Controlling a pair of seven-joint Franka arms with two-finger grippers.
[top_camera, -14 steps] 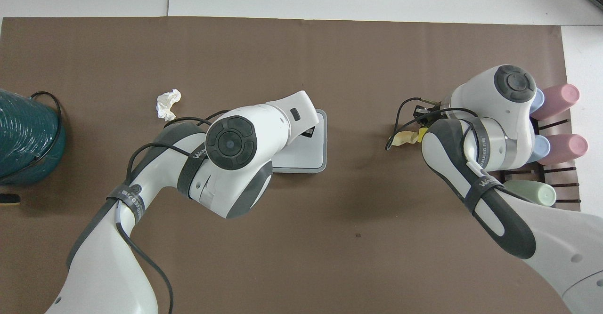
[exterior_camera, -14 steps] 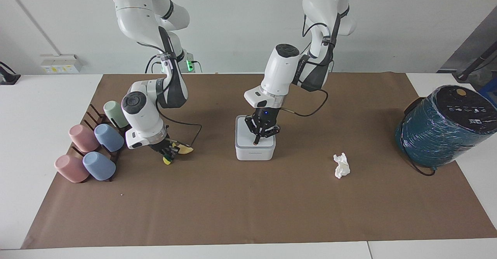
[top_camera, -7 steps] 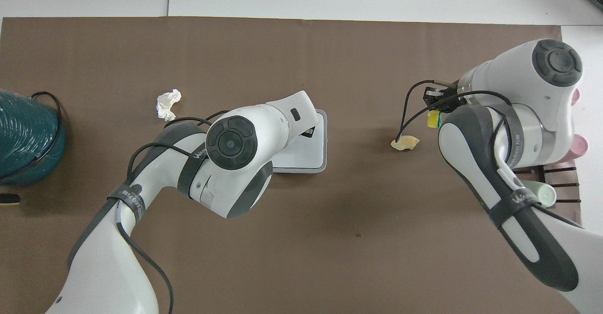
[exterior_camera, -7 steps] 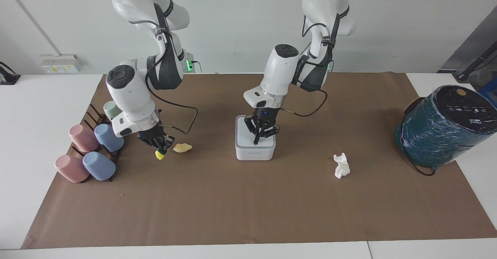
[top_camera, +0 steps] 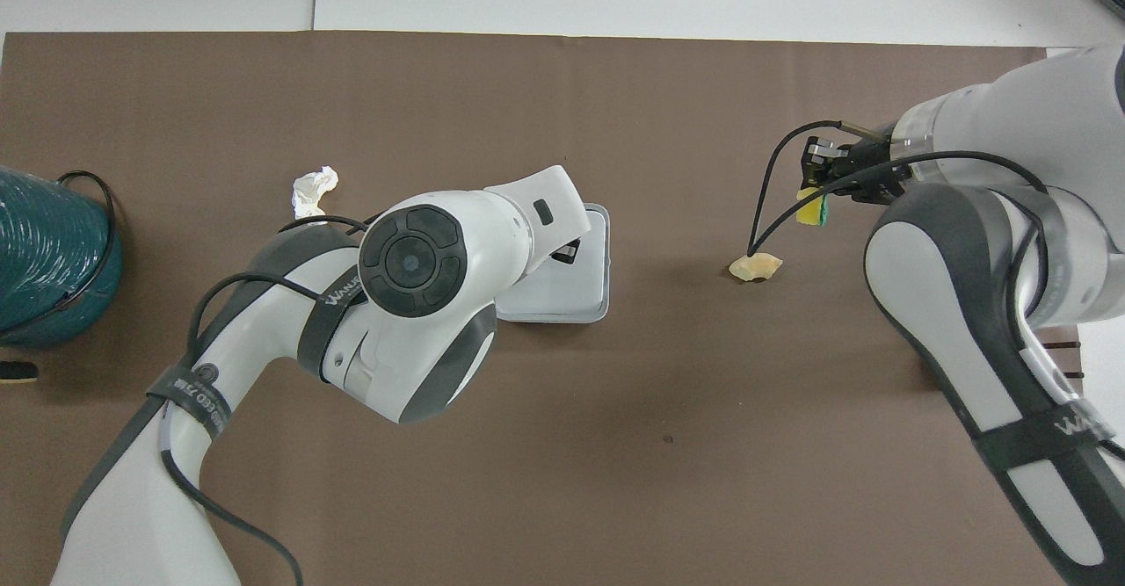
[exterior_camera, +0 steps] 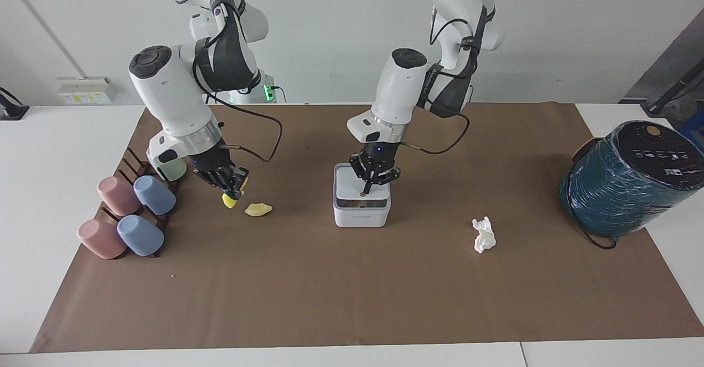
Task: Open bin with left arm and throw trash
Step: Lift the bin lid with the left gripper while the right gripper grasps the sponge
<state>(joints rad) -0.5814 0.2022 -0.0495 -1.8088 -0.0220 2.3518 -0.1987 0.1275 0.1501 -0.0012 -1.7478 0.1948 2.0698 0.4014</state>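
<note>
The white bin (exterior_camera: 361, 215) stands mid-table, its lid lifted a crack with a dark gap along the front edge, and the orange-brown button (exterior_camera: 363, 195) shows on the lid. My left gripper (exterior_camera: 369, 186) is shut and hangs just above the button, apart from it. In the overhead view the left arm covers most of the bin (top_camera: 587, 305). My right gripper (exterior_camera: 231, 190) is shut on the yellow-and-green sponge piece (exterior_camera: 227, 200) (top_camera: 813, 209), held in the air over the mat. The pale yellow curled scrap (exterior_camera: 258, 209) (top_camera: 755, 266) lies below it. The white paper wad (exterior_camera: 484, 235) (top_camera: 313, 192) lies toward the left arm's end.
Several pastel cups (exterior_camera: 118, 193) lie on a dark rack at the right arm's end. A big teal wrapped cylinder (exterior_camera: 630, 177) (top_camera: 44, 256) stands at the left arm's end. A brown mat (exterior_camera: 352, 290) covers the table.
My right gripper has lifted the sponge piece off the mat, leaving the curled scrap there. My left gripper has risen off the button, and the bin's lid has come up a crack.
</note>
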